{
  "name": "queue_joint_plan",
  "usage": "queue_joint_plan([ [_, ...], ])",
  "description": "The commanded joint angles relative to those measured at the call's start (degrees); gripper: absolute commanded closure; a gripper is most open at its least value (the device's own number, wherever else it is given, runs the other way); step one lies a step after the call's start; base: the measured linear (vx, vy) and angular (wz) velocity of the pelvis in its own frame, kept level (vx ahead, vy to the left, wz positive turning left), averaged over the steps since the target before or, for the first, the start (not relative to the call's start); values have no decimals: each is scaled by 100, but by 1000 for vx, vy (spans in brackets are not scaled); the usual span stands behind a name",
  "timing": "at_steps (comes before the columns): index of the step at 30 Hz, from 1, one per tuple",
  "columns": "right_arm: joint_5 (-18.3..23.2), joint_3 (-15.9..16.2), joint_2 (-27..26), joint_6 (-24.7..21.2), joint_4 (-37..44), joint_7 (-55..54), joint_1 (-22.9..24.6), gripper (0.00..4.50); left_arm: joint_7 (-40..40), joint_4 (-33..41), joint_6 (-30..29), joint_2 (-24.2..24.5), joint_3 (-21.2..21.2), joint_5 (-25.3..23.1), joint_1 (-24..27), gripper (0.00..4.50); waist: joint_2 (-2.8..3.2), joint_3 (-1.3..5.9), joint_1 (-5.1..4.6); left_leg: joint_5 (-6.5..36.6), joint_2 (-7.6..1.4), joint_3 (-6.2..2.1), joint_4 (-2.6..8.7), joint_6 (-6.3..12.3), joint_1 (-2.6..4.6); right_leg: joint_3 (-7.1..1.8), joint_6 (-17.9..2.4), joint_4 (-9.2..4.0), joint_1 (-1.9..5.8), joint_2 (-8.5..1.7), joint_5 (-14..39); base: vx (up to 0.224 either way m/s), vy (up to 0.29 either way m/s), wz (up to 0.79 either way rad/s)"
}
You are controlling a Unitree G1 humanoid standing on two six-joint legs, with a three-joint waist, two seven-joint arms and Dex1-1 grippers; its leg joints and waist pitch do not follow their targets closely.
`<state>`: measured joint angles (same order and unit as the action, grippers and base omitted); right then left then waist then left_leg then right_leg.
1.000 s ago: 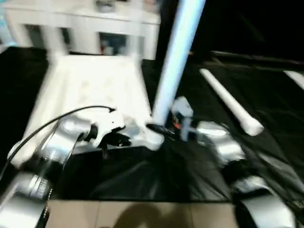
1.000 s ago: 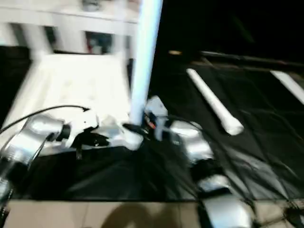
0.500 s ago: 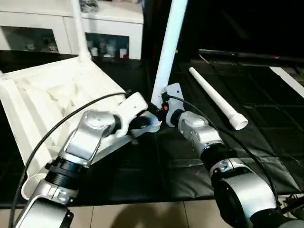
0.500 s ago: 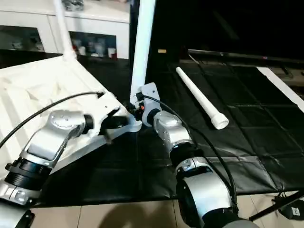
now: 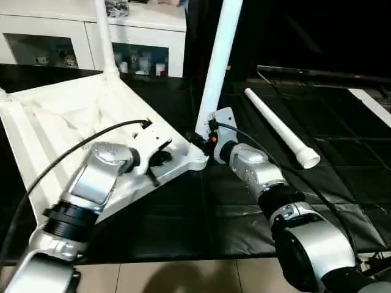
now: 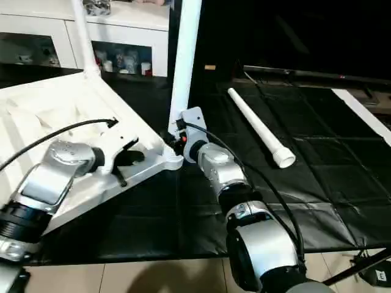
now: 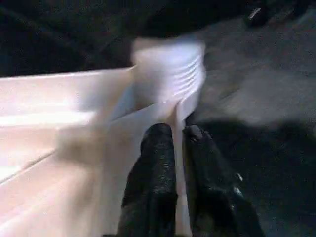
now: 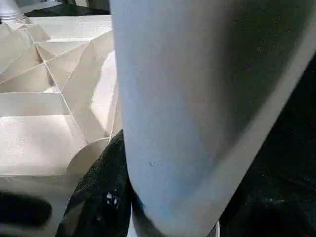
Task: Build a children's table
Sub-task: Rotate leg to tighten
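Fingers of the right gripper (image 5: 204, 144) clamped round the foot of the upright leg (image 5: 217, 67), black pad (image 8: 101, 197) pressed to the tube just above the tabletop's near corner socket (image 5: 197, 160); left gripper (image 7: 178, 148) nearly shut, pinching a thin rib at the tabletop (image 5: 67, 131) edge beside that socket. Best kept vertical and pushed straight down while bracing the top. Beyond that socket: another leg (image 5: 105, 38) standing at the far corner, a loose leg (image 5: 281, 130) lying well apart on the black mat (image 5: 342, 159).

No legible text, seemingly
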<state>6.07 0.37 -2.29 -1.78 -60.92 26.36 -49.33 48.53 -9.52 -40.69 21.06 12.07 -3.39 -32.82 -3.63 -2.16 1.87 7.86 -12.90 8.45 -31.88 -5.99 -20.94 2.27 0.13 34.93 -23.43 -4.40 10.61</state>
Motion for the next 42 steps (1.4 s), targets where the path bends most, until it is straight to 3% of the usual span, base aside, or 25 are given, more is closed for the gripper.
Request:
queue_joint_plan([
  [1, -209, 125, -32, -403, -714, 30, 394, 262, 25, 128, -86, -53, -9, 89, -20, 374, 174, 225, 10, 3352, 65, 39, 399, -315, 101, -93, -652, -597, 38, -185, 2735, 0, 0, 0],
  [3, -225, 121, -27, -390, -717, 50, 391, 262, 14, 73, -45, -68, 84, 32, 19, 365, 170, 232, 3, 3261, 68, 31, 411, -310, 64, -90, -624, -588, 72, -190, 2715, 0, 0, 0],
  [11, -230, 117, -28, -385, -709, 77, 386, 262, -467, -528, 393, 45, 258, -376, -70, 297, 183, 222, -9, 3363, 71, 20, 409, -307, 88, -83, -527, -622, 36, -181, 2931, 0, 0, 0],
  [18, -253, 132, -22, -397, -702, 116, 401, 262, -350, -682, 73, -45, 138, -90, -6, 272, 195, 216, 2, 3440, 64, 16, 411, -321, 104, -86, -582, -626, 19, -191, 2925, 0, 0, 0],
  [19, -254, 132, -22, -398, -702, 117, 401, 262, -357, -697, 91, -38, 140, -102, -2, 300, 183, 217, -3, 3429, 66, 17, 412, -309, 92, -86, -570, -628, 25, -190, 2928, 0, 0, 0],
  [21, -253, 130, -21, -402, -700, 116, 401, 262, -336, -730, 92, -56, 94, -56, -4, 307, 186, 223, -1, 3338, 63, 16, 420, -310, 71, -93, -576, -614, 44, -197, 2868, 0, 0, 0],
  [23, -254, 130, -17, -403, -699, 119, 402, 262, -281, -740, 45, -101, 18, 52, -18, 306, 185, 218, -3, 3361, 63, 22, 418, -314, 84, -92, -595, -621, 27, -188, 2854, 0, 0, 0],
  [24, -254, 129, -15, -403, -700, 118, 402, 262, -244, -746, 24, -107, 14, 104, -29, 343, 190, 214, -4, 3405, 62, 20, 417, -319, 90, -89, -599, -625, 23, -190, 2885, 0, 0, 0],
  [29, -263, 132, -9, -398, -699, 122, 398, 262, -339, -941, 196, 6, 208, -58, -62, 388, 190, 213, -1, 3475, 65, 10, 420, -312, 97, -84, -526, -643, 11, -193, 3031, 0, 0, 0],
  [34, -270, 136, -5, -393, -701, 145, 397, 262, -347, -1107, 328, 58, 273, -139, -104, 410, 186, 206, -1, 3475, 59, 14, 425, -313, 96, -90, -531, -647, -1, -194, 3033, 0, 0, 0],
  [36, -272, 135, 0, -393, -704, 148, 394, 262, -290, -1165, 394, 126, 373, -214, -132, 439, 196, 207, 2, 3491, 59, 4, 429, -321, 94, -86, -512, -650, 5, -203, 3093, 0, 0, 0],
  [42, -302, 163, 22, -378, -697, 149, 404, 262, -264, -1244, 513, 120, 323, -112, -224, 450, 193, 200, -3, 3521, 66, 4, 427, -322, 96, -78, -475, -670, -5, -201, 3198, 0, 0, 0],
])
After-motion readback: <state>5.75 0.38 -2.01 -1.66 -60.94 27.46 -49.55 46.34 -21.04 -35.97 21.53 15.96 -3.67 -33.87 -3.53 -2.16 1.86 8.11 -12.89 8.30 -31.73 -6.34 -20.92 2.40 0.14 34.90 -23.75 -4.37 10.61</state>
